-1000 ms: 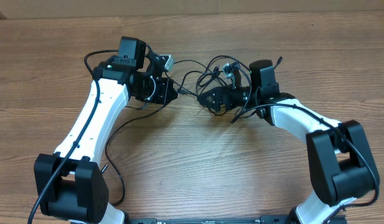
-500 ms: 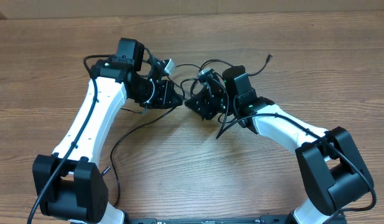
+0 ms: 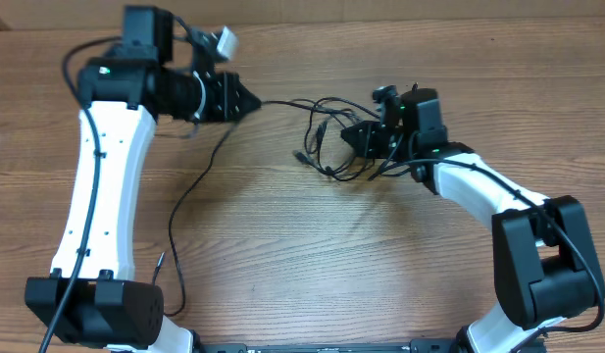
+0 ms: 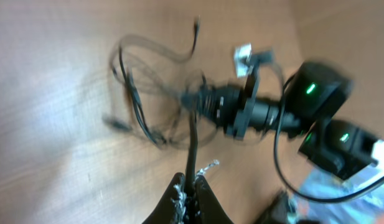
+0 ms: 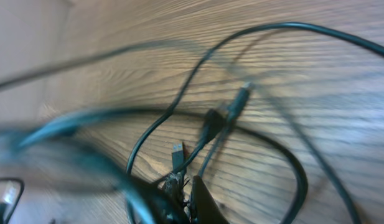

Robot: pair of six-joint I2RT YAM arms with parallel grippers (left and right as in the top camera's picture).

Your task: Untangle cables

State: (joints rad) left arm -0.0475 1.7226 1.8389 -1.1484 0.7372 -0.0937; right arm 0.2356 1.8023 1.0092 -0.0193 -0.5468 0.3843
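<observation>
Left gripper (image 3: 249, 101): clenched on one thin black strand (image 3: 282, 102), a little left of the table's centre.
Strand: stretched in a near-straight line from those fingertips rightwards to the bundle.
Cables (image 3: 320, 127): loose overlapping loops with small plug ends, lying right of centre.
Right gripper (image 3: 349, 135): clamped on the bundle's right side.
Progress: judged early; one strand is drawn apart, while the remaining loops are crossed and left to be separated.

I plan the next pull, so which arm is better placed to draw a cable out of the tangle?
Probably left. The left gripper is shut on one straight strand leading to the cables; the right gripper is shut amid their loops.
</observation>
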